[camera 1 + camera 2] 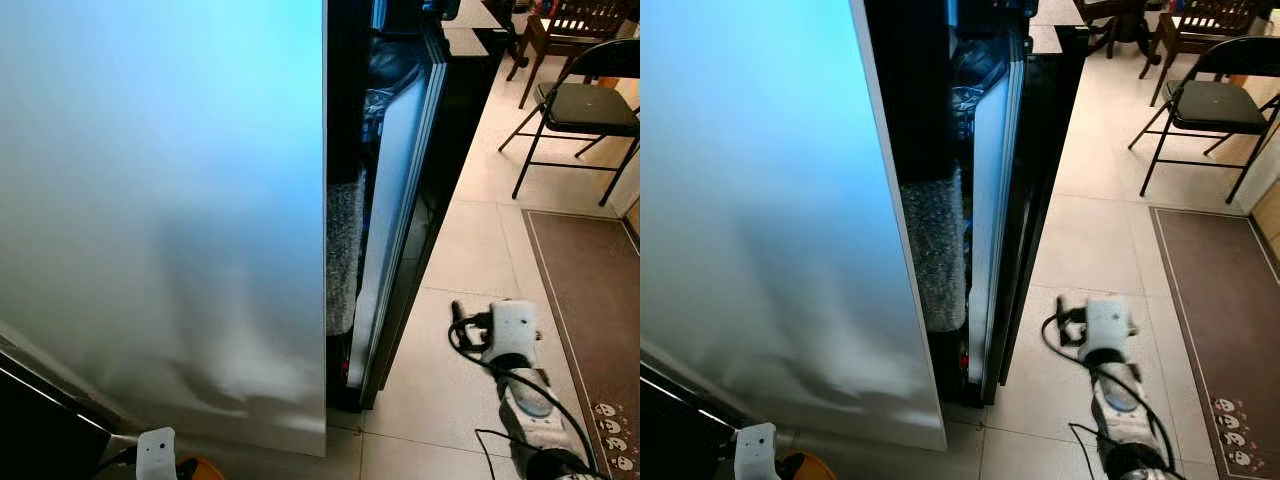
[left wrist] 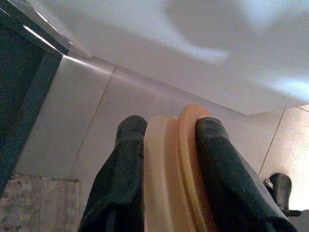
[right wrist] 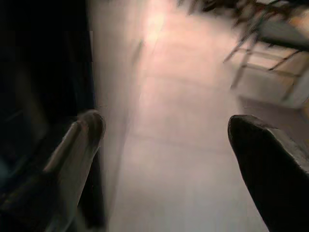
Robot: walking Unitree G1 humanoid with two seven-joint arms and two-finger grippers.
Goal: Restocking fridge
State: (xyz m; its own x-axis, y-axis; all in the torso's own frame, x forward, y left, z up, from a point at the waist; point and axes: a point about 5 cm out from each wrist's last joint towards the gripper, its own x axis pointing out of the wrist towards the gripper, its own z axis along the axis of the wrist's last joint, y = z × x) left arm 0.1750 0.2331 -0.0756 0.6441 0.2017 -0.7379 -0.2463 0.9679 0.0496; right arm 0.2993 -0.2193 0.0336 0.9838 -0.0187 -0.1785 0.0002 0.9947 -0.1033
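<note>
orange and cream, a round ridged lid-like thing [image 2: 176, 169] is clamped between the two black fingers [image 2: 120, 179] of the left gripper [image 2: 169, 140], low near the floor in front of the fridge; what exactly it is cannot be told. in the head view its orange edge [image 1: 195, 468] peeks out at the bottom beside the left wrist. just above it stands the wide, pale silver fridge door [image 1: 160, 210], blocking most of the view ahead. beyond the door's edge is a dark gap [image 1: 345, 240] with a strip of bubble wrap [image 1: 938, 250] and a second, narrower door [image 1: 392, 200] ajar. the right gripper [image 3: 166, 130] hangs low over the pale tiled floor [image 1: 460, 250], its fingers spread wide with nothing between them, close to the dark fridge side. a black folding chair [image 1: 580, 105] stands well apart on the right, a wooden chair [image 1: 575, 20] behind it, and a brown mat [image 1: 590, 290] lies along the floor.
</note>
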